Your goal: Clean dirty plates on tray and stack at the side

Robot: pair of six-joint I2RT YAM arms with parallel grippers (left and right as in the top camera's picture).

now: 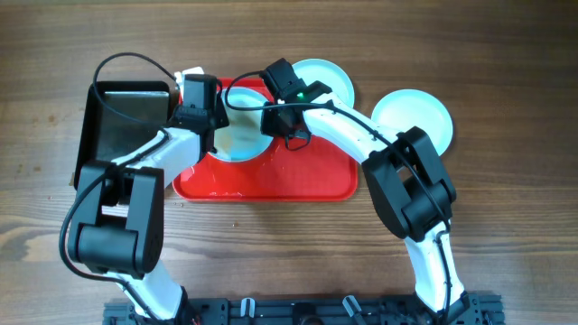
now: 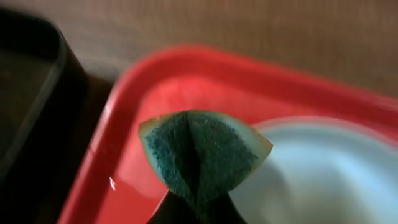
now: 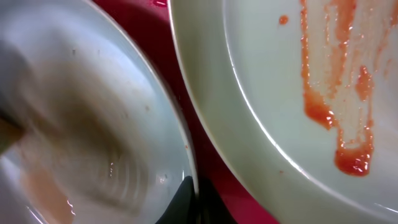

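Observation:
The red tray [image 1: 289,176] lies mid-table. One plate [image 1: 242,144] sits at its left end. My right gripper [image 1: 282,126] is shut on that plate's rim [image 3: 93,124], one finger inside and one outside [image 3: 193,199]; the plate shows a faint orange smear. My left gripper [image 1: 208,122] is shut on a green and yellow sponge [image 2: 199,152] held above the tray's corner [image 2: 180,87], beside the plate [image 2: 323,168]. A second plate [image 1: 327,77] with orange-red sauce streaks [image 3: 267,74] lies at the tray's far right corner. A third plate [image 1: 413,117] lies on the table, right of the tray.
A black metal pan [image 1: 126,117] stands left of the tray, close beside my left gripper; it also shows in the left wrist view [image 2: 31,93]. The table is bare wood [image 1: 506,226]. My left arm reaches over the tray's left half, my right arm to its middle.

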